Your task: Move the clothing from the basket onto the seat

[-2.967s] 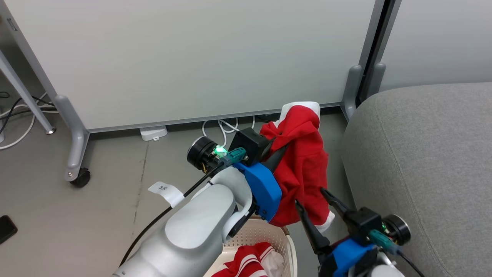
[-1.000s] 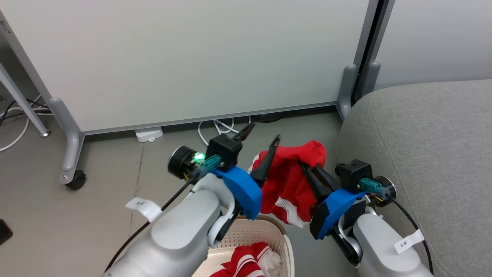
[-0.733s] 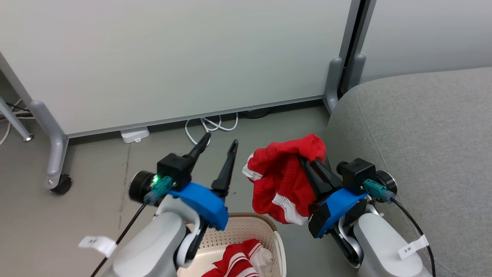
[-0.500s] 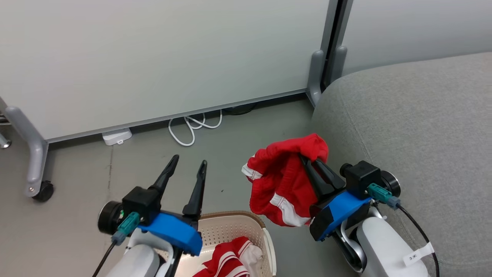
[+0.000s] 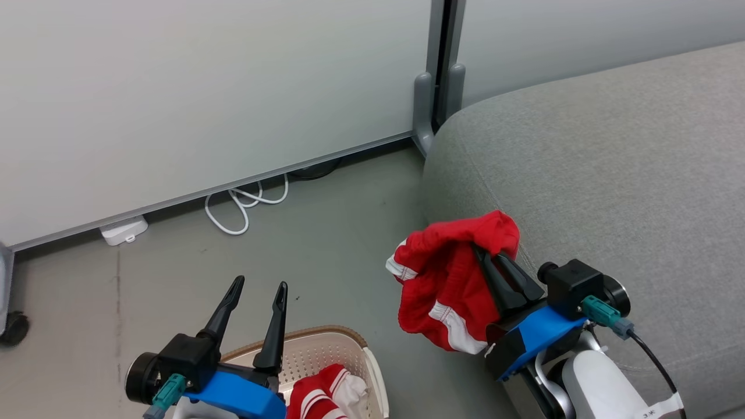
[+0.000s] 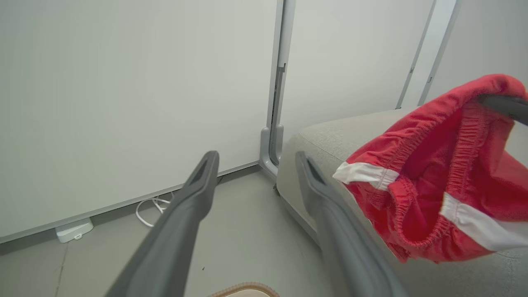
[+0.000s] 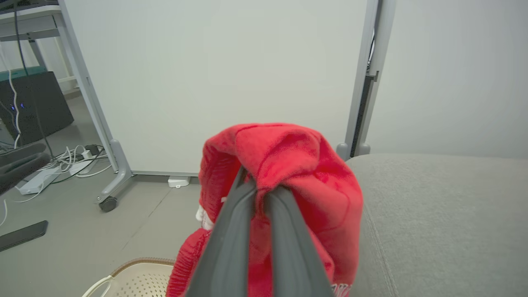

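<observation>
Carrying: the right tool is clamped shut on a fold of the white-trimmed red garment, which hangs bunched in the air, clear of the floor.
Garment position: beside the rounded corner of the seat, with its upper fold at the cushion's edge and most of the cloth over the floor between basket and seat; it does not rest on the cushion.
Left tool: fingers spread wide, holding nothing, poised above the basket.
Basket contents: the striped garment lies inside, red with white bands, partly cut off by the frame edge.
Step in hand: probably carrying the first piece across to the seat; neither piece is delivered yet.
Next move calls for: swinging the right arm farther over the cushion, lowering until the cloth rests on it, then opening. Letting go here would probably drop the cloth off the corner onto the floor.
</observation>
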You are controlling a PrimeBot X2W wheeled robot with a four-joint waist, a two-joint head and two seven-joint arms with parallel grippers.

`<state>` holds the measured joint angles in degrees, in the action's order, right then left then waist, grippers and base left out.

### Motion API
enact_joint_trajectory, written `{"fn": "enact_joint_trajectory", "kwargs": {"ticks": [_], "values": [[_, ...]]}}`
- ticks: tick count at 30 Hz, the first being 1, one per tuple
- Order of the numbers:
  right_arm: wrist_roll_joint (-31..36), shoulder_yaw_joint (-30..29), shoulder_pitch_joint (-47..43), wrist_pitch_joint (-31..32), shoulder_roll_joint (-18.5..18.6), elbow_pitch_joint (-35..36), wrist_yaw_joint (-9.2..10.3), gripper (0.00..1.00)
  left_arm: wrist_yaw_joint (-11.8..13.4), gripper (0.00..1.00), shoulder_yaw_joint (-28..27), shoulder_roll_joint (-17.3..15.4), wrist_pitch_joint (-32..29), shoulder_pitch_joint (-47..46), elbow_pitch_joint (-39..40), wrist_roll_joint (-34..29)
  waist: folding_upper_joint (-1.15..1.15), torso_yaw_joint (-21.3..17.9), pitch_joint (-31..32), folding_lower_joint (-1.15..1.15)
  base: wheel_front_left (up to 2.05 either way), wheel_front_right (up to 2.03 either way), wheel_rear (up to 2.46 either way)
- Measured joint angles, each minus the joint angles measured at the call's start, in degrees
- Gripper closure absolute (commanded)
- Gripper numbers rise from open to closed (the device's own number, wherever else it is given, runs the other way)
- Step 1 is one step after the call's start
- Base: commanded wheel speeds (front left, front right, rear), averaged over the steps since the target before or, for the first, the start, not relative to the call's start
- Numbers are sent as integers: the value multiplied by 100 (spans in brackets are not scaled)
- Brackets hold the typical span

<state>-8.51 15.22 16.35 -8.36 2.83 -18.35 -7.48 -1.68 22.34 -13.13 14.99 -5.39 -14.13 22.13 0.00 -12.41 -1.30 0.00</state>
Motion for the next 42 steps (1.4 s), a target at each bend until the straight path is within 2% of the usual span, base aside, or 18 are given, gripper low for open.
{"fn": "enact_joint_trajectory", "kwargs": {"ticks": [11, 23, 36, 42], "values": [[41, -151, -206, 122, 0, 482, 0, 100, -322, 0, -347, 245, 1, 25, -58, -422, 0, -860, -114, 0, 0, 0, 0], [37, -389, -254, 73, 5, 648, 0, 100, -488, 0, -456, 308, 1, -107, -99, -683, 0, -1790, -387, 0, 0, 0, 0], [-121, -578, -148, -33, 4, 491, 0, 100, -543, 0, -459, 281, 1, -245, -177, -758, 0, -1860, -597, 0, 0, 0, 0], [-290, -1046, 666, -100, 5, 109, 0, 100, -544, 0, -486, 205, 1, -406, -94, -895, 0, -1743, -841, 0, 0, 0, 0]]}}
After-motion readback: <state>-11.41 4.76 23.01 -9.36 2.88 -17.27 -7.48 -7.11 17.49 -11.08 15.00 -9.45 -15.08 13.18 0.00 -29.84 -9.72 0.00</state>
